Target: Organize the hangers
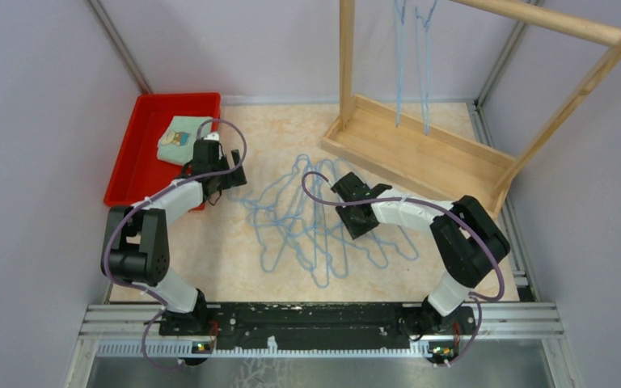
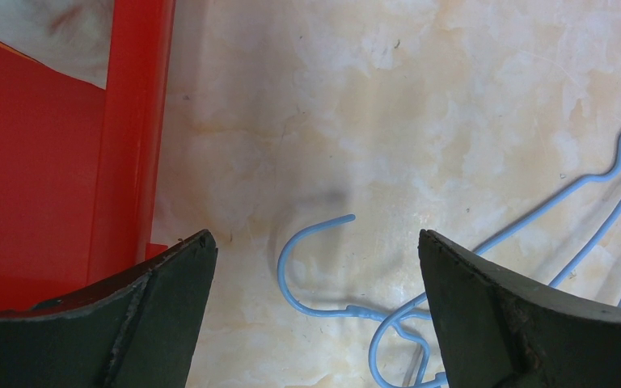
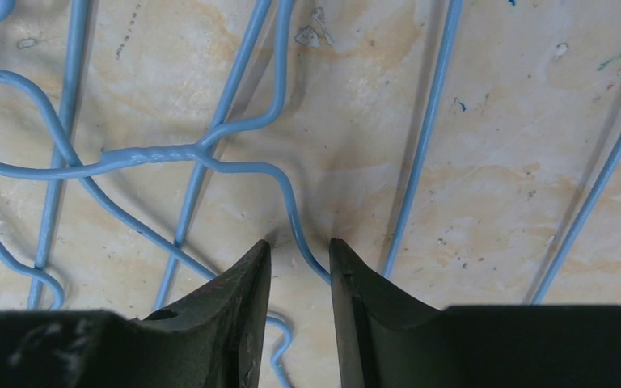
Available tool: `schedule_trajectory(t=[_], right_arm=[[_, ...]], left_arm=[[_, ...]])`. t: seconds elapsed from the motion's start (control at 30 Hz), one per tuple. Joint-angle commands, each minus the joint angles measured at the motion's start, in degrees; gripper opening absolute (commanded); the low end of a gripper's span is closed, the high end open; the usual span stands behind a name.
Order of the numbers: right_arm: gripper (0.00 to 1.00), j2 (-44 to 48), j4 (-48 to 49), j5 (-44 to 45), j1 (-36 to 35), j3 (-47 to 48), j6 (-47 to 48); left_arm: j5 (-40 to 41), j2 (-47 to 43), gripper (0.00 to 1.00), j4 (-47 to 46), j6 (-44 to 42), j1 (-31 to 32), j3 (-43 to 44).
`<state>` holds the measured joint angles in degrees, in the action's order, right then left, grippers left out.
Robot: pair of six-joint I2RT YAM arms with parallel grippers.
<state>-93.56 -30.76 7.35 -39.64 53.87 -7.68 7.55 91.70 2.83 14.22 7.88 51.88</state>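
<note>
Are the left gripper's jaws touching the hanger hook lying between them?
Apart. In the left wrist view the left gripper stands with jaws wide open, and bare tabletop shows between the hanger hook and each jaw.

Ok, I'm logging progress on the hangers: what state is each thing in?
Left tool: open, empty, over a hook.
Right tool: narrowly open, astride one hanger's wire.
Hangers on table: tangled, lying flat.
Hung hangers: dangling inside the rack.
Cloth: folded, in the bin.
</note>
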Motion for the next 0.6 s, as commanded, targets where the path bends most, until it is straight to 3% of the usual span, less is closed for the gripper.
schedule_trajectory(t=[0.0, 0.13, 0.23, 0.57], right_arm=[[0.3, 0.59, 2.43, -1.62, -0.44, -1.89, 0.84], [0.17, 3.04, 2.37, -3.54, -0.44, -2.03, 2.22], [0.01, 4.98, 1.27, -5.22, -0.46, 0.01, 3.08], [0.0, 9.27, -9.16, -11.96, -0.44, 17.26, 5.42]], left_arm=[[1.41, -0.56, 1.0, -0.35, -0.78, -0.67, -1.03], [1.59, -0.56, 1.0, -0.33, -0.64, -0.76, -0.84], [1.51, -0.34, 1.0, -0.28, -0.33, -0.76, -0.35], [0.96, -0.01, 1.0, -0.46, 0.94, -0.76, 0.68]])
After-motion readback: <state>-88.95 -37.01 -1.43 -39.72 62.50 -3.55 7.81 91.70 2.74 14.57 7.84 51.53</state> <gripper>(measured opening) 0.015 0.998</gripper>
